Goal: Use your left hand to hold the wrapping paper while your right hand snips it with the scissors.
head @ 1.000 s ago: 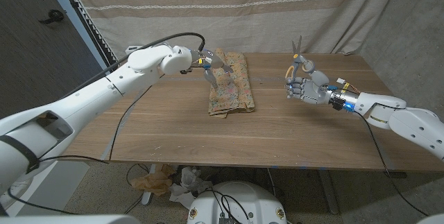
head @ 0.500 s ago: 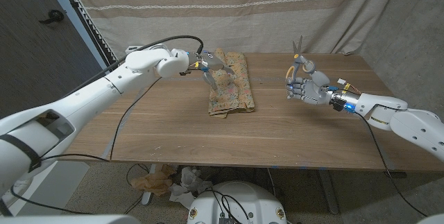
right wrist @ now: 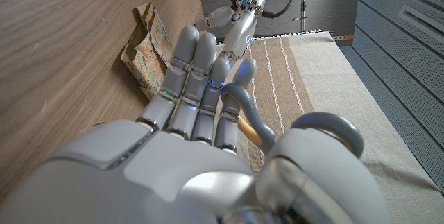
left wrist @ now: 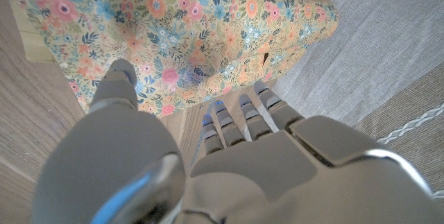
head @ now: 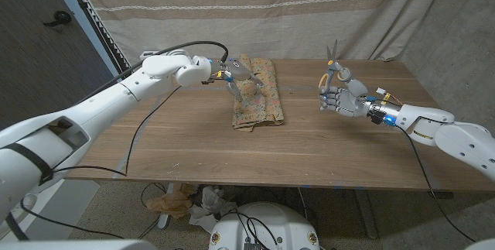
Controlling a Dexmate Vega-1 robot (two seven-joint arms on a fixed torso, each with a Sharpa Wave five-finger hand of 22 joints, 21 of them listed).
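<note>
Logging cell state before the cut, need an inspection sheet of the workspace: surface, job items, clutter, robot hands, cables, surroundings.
Surface: wooden table, bare wood around the paper.
Job's things: floral wrapping paper, folded, lying at the far middle; scissors, blades pointing up.
Clutter: nothing seen on the table.
Robot hands: left robot hand over the paper, fingers apart, contact unclear; right robot hand holds the scissors above the table, apart from the paper.
Cables: black cable hanging off the left arm.
Surroundings: striped curtain behind; crumpled paper on the floor.
</note>
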